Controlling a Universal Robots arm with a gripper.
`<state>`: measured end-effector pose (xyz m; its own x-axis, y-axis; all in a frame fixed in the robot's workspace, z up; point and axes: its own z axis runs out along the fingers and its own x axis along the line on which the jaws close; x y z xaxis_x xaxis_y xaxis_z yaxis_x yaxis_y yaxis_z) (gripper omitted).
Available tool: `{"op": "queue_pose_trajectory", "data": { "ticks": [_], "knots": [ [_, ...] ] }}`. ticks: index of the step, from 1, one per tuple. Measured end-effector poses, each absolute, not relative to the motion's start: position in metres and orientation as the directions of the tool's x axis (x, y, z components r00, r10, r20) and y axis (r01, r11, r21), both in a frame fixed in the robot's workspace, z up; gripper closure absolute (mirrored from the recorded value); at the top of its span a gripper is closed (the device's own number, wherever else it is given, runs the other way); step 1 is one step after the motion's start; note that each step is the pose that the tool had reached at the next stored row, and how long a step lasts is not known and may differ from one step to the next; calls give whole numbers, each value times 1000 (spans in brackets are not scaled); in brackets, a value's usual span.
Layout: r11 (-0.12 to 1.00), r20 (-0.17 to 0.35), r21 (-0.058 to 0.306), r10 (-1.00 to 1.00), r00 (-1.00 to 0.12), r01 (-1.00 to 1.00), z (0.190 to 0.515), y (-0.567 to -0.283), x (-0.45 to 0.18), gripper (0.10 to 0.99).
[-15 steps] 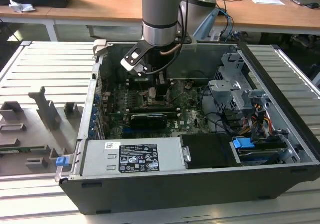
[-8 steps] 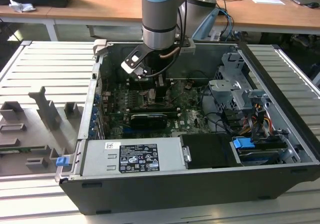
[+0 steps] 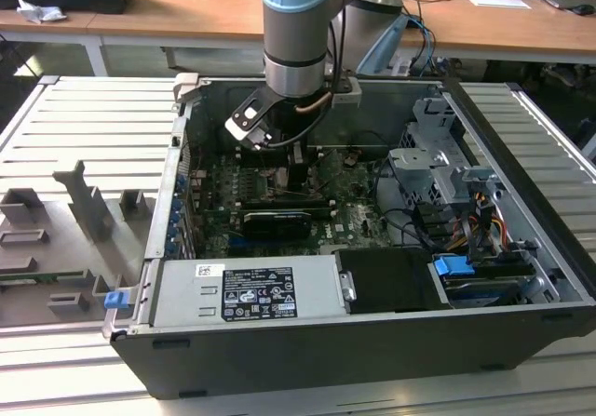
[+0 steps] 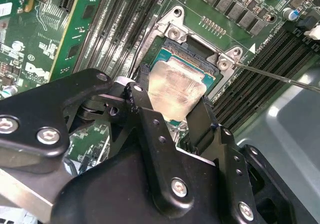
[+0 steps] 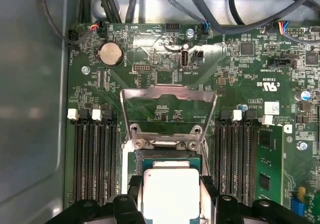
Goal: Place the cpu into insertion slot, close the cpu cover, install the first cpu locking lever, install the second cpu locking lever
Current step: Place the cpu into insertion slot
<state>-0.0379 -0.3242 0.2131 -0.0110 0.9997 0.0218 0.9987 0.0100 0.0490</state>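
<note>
In both wrist views my gripper (image 4: 172,106) (image 5: 170,196) is shut on the cpu (image 4: 175,86) (image 5: 170,186), a pale silvery square chip with a black finger on each of two opposite sides. The chip sits level, right over the insertion slot (image 4: 172,51) (image 5: 170,160), whose dark frame shows around its far edge. I cannot tell whether the chip rests in the slot. The cpu cover (image 5: 167,89) stands swung up and open behind the slot, with green board showing through its window. A thin wire locking lever (image 4: 280,77) sticks out, unlatched. In the exterior view the gripper (image 3: 296,181) reaches down inside the computer case.
Long black memory slots (image 5: 95,156) (image 5: 235,156) flank the socket on both sides. A black graphics card (image 3: 275,222), the grey power supply (image 3: 247,290), a drive cage (image 3: 438,169) and cable bundles (image 5: 210,13) crowd the case. The case walls (image 3: 521,155) enclose the arm.
</note>
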Motion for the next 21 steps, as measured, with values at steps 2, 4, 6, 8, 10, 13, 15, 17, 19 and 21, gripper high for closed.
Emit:
{"op": "queue_pose_trajectory", "data": {
  "ticks": [2,4,6,8,10,13,15,17,19,21],
  "knots": [
    [-2,22,49,1000,1,999,212,-324,-38,545],
    [-19,22,49,1000,18,999,210,-324,-38,545],
    [-22,22,49,1000,21,999,207,-323,-38,545],
    [-22,22,49,1000,21,999,204,-321,-38,545],
    [-22,20,49,1000,21,999,202,-319,-38,545],
    [-22,18,49,1000,21,999,198,-318,-38,545],
    [-22,18,49,1000,21,999,198,-318,-38,545],
    [-22,18,49,1000,21,999,198,-318,-38,545],
    [-22,18,49,1000,21,999,198,-318,-38,471],
    [-22,18,49,1000,21,999,198,-318,-38,471]
  ]
}}
